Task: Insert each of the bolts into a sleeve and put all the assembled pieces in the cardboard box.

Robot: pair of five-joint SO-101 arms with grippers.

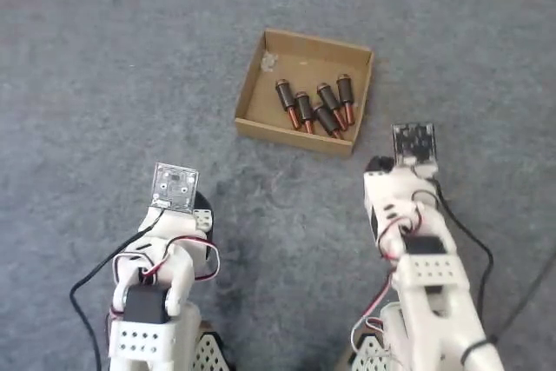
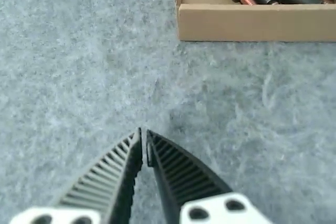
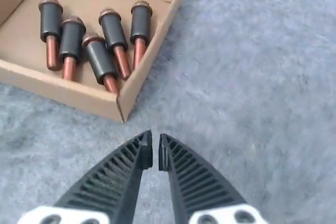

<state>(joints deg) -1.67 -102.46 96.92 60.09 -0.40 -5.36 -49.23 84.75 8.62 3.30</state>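
In the cardboard box [image 1: 291, 135], toward the far side of the worktop [image 1: 104, 84], lie five assembled pieces [image 1: 314, 106]. Each is a dark, matte cylindrical sleeve with a copper-coloured bolt through it, the head at one end and the smooth shank jutting from the other. They rest side by side, crowded toward the right arm's half of the box, with a small pale scrap [image 1: 269, 61] in the far corner opposite. Every bolt and sleeve I can find is already paired and boxed, so I judge the task to be at its end. The next move calls for no grasp, at most drawing the arms back without nudging the box's thin, low brown walls. The left gripper [image 2: 143, 132] hangs over the grey, felt-like worktop on the near side of the box, its black ribbed fingers [image 2: 121, 166] pressed together on nothing. The right gripper [image 3: 155, 137] sits just off the box's near corner, likewise closed and empty.
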